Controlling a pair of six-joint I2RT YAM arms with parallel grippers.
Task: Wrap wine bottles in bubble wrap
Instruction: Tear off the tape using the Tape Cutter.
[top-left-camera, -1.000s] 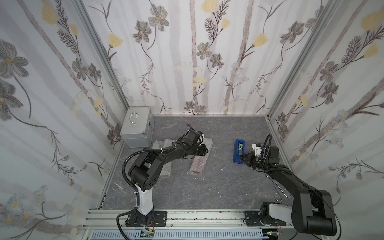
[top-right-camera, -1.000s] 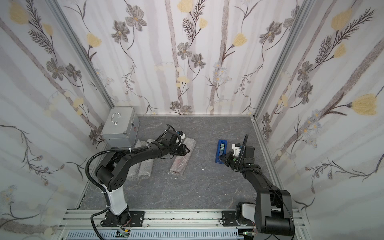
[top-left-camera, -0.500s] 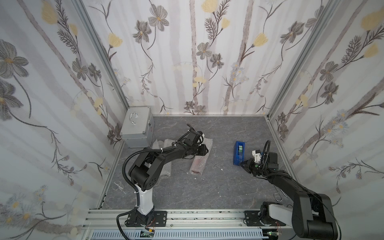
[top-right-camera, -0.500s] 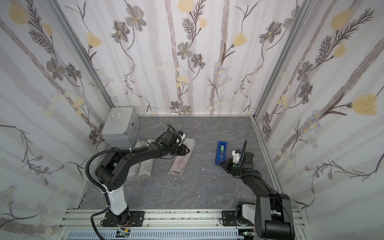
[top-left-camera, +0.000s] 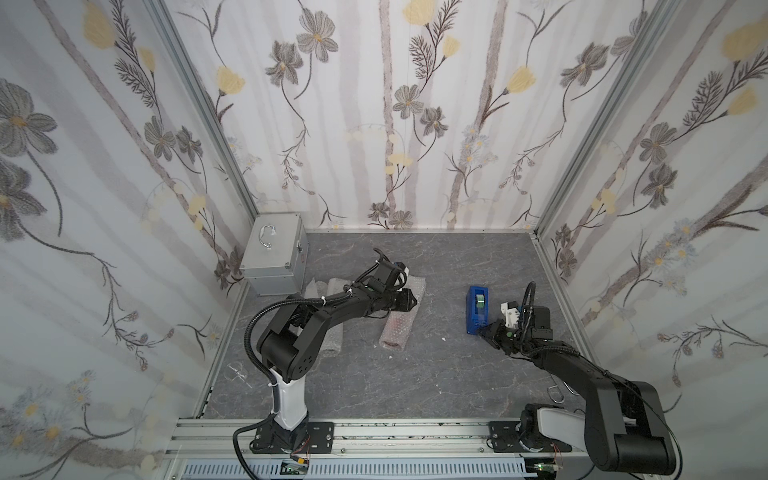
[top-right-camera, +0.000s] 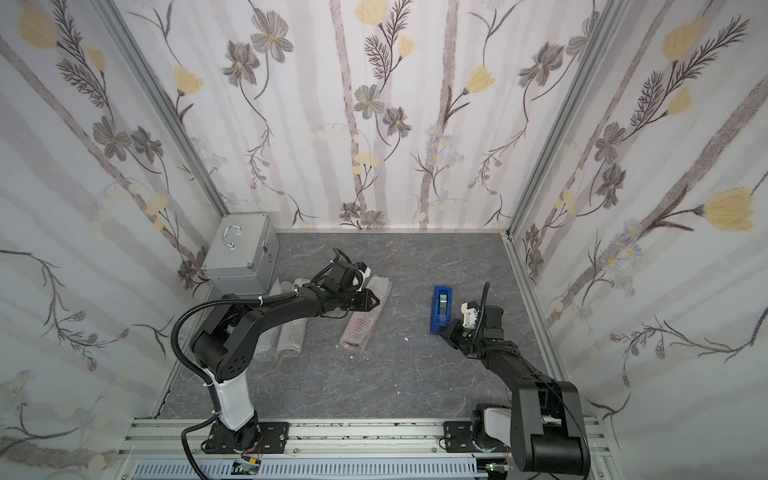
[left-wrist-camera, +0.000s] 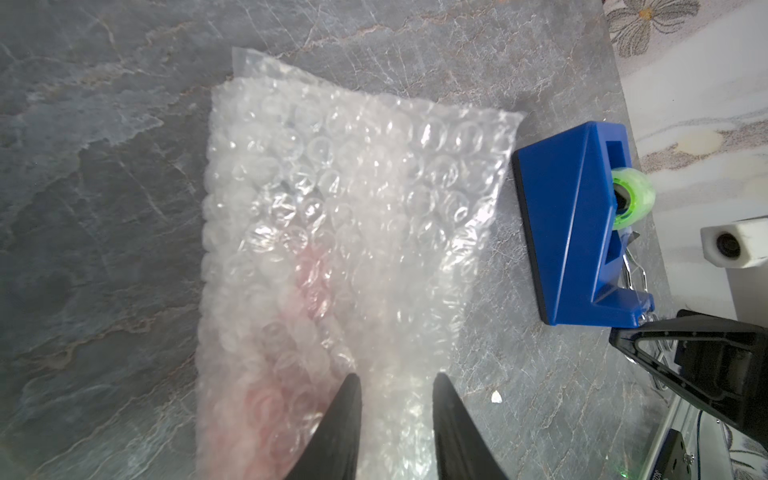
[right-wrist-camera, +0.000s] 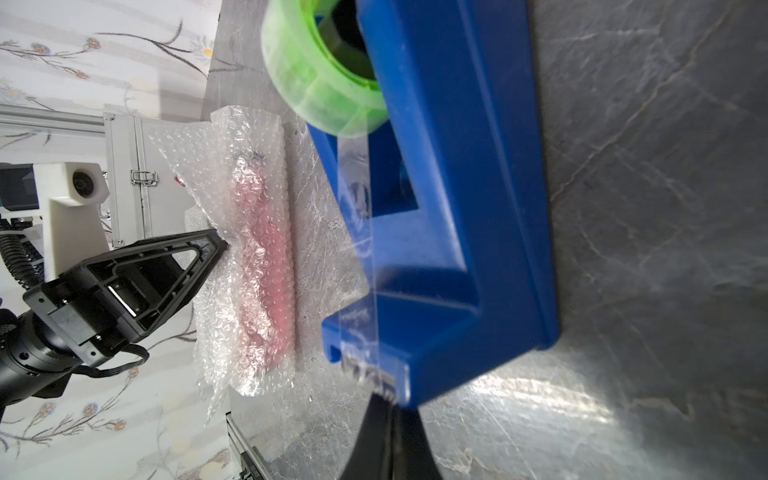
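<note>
A roll of bubble wrap (top-left-camera: 401, 318) (top-right-camera: 365, 320) lies mid-table, and a red-pink wine bottle (right-wrist-camera: 266, 241) (left-wrist-camera: 291, 370) shows through it. My left gripper (top-left-camera: 413, 300) (left-wrist-camera: 395, 376) sits on the roll's far half, its fingers a little apart and not yet pinching the wrap (right-wrist-camera: 232, 249). My right gripper (top-left-camera: 480, 331) (right-wrist-camera: 388, 401) is shut, its tips at the cutter end of the blue tape dispenser (top-left-camera: 478, 303) (right-wrist-camera: 457, 208), where the clear tape strip ends. Whether tape is pinched does not show. Two more wrapped rolls (top-right-camera: 291, 336) (top-right-camera: 266, 345) lie under the left arm, with their contents hidden.
A silver metal case (top-left-camera: 274, 257) (top-right-camera: 239, 249) stands in the far left corner, close behind the rolls. A green tape roll (left-wrist-camera: 631, 195) sits in the dispenser. Small clear scraps (top-left-camera: 237, 370) lie by the left wall and a wire hook (top-left-camera: 557, 395) lies near the right arm's base.
My right gripper has drawn back towards the front, from beside the dispenser to its near cutter end. The left arm and the roll have stayed still.
</note>
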